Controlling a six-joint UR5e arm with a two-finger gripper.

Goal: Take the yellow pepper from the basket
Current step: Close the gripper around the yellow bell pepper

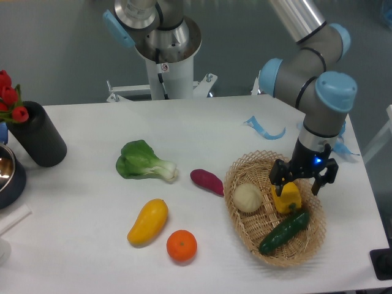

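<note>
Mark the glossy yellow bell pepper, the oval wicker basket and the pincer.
glossy yellow bell pepper (286,198), fixed camera, its front face.
oval wicker basket (236,211), fixed camera, its left rim.
pincer (296,181), fixed camera, midway between its fingertips.

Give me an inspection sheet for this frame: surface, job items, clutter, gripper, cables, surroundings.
Surface: white table, no spills seen.
Job's things: yellow pepper sits in the wicker basket, between a pale round vegetable and a green cucumber.
Clutter: bok choy, purple sweet potato, yellow mango-shaped fruit, orange, all outside the basket; blue strip near the back edge.
Gripper: gripper open, low over the pepper, fingers straddling it; contact cannot be judged.
Cables: nothing seen.
Surroundings: black vase with red flowers and a metal bowl at the left edge; arm base behind the table.
</note>
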